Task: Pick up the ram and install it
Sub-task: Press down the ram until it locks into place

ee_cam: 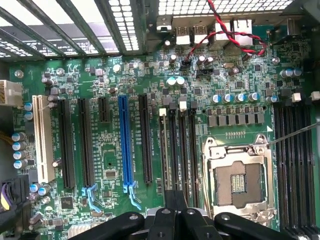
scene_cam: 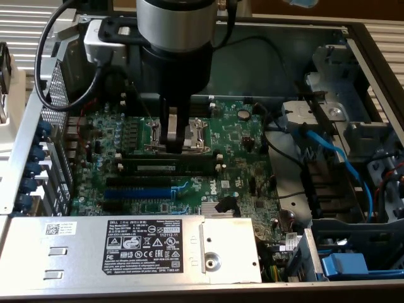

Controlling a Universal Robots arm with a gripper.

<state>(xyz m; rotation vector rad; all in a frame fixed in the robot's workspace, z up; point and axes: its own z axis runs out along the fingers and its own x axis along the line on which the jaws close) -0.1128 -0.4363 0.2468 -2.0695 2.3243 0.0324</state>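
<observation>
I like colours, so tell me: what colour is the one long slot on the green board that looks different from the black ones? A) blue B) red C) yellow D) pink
A: among the long black slots on the green board, one expansion slot is bright blue.

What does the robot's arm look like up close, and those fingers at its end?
The arm ends in a thick round silver-grey segment over a black wrist block. A looping black cable runs to a light grey box mounted beside it. Below hangs the gripper, with narrow dark fingers. In the wrist view the gripper shows glossy black rounded linkages.
</observation>
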